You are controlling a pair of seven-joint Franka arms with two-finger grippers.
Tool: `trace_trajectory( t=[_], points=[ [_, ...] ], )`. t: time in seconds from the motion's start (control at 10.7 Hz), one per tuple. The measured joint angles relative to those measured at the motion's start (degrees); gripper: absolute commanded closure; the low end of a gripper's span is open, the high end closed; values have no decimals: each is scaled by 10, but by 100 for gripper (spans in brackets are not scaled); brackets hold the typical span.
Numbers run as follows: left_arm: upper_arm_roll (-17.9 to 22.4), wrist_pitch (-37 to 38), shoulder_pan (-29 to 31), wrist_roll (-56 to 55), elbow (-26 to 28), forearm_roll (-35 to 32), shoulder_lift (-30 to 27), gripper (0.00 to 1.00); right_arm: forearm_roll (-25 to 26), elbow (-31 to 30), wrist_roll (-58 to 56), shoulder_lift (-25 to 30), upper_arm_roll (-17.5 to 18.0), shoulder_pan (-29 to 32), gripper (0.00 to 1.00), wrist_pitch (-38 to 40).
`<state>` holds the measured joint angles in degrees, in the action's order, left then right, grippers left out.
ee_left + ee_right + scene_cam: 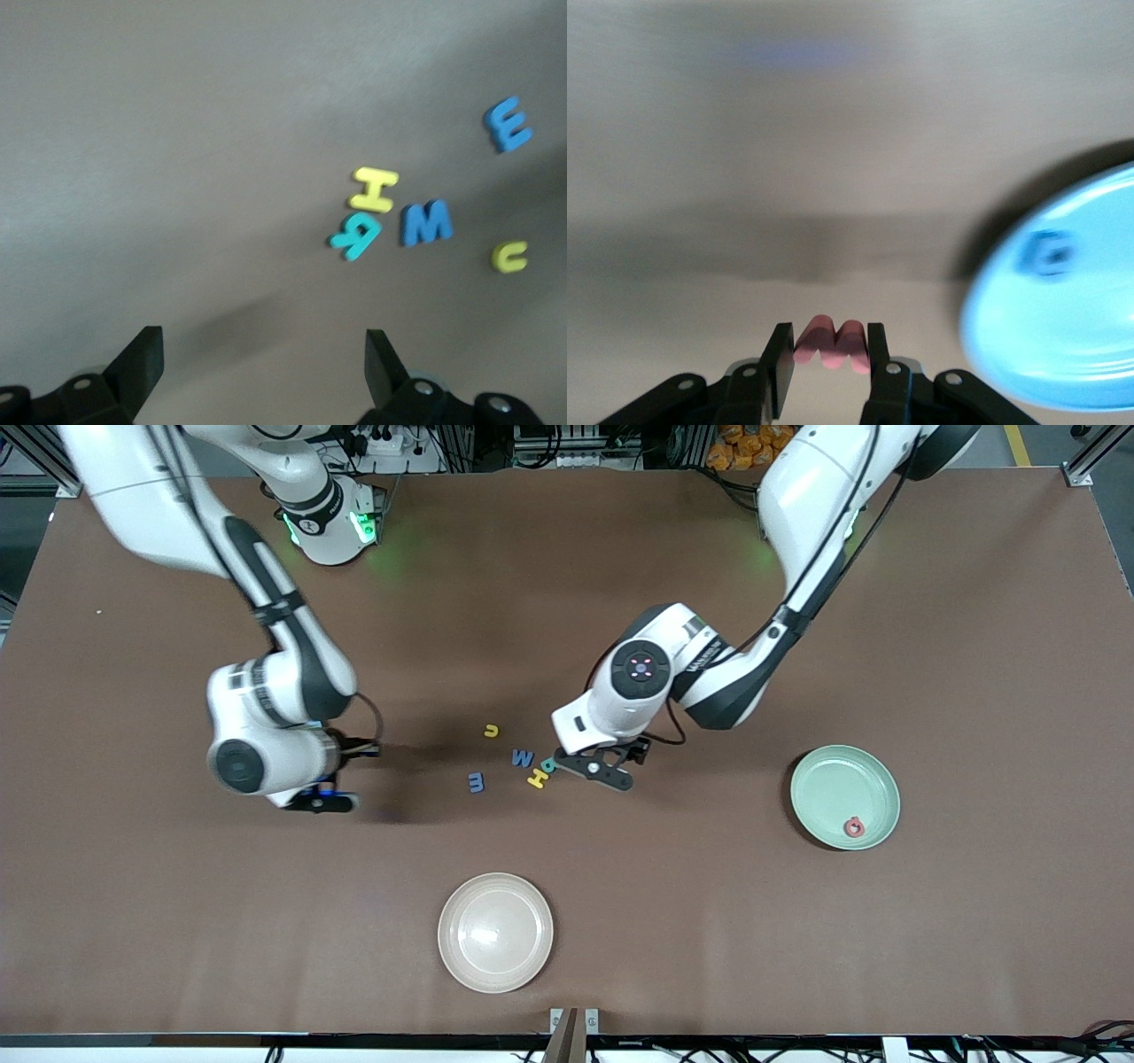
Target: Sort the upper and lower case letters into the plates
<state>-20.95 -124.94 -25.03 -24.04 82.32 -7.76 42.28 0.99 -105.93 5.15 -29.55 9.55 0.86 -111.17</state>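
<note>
Right gripper [828, 354] up toward the right arm's end of the table, clamped on a pink letter [831, 343], blue plate [1063, 301] just beside it with a blue letter [1048, 254] inside. Loose letters mid-table: blue E [477, 782], yellow u [491, 731], blue M [523, 758], yellow H [537, 779], teal R [549, 765]. Left gripper [592, 765] raised beside the R, fingers [137, 359] spread wide, nothing held; green plate [873, 775] toward the left arm's end holding a red letter [854, 827].

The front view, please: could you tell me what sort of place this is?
Probably a robotics lab workbench: a brown-covered table, aluminium framing at its corners, and cables with a power strip by the arms' bases.
</note>
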Motion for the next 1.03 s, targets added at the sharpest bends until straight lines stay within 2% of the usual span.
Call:
trace_trajectory(
  t=[0.19, 0.28, 0.47, 0.66, 0.75, 0.84, 1.03],
  points=[
    [47, -31, -51, -1, -31, 0, 20, 0, 45, -14, -135, 0, -1, 53, 88, -2],
    [77, -51, -81, -8, -47, 0, 33, 0, 60, -18, -191, 0, -1, 70, 85, -10],
    [111, -63, -117, -38, -84, 0, 68, 0, 82, -44, -245, -1, -1, 85, 85, -51],
    [114, -65, -122, -42, -99, 0, 87, 0, 96, -67, -260, -1, 3, 83, 58, -70],
    [114, -64, -122, -42, -101, 0, 92, 0, 98, -69, -263, -1, 5, 83, 22, -72],
    [114, -64, -125, -41, -101, 0, 97, 0, 99, -69, -266, -1, 6, 82, 1, -72],
    [114, -64, -130, -30, -102, 0, 105, 0, 100, -69, -268, -1, 6, 83, 3, -72]
  ],
)
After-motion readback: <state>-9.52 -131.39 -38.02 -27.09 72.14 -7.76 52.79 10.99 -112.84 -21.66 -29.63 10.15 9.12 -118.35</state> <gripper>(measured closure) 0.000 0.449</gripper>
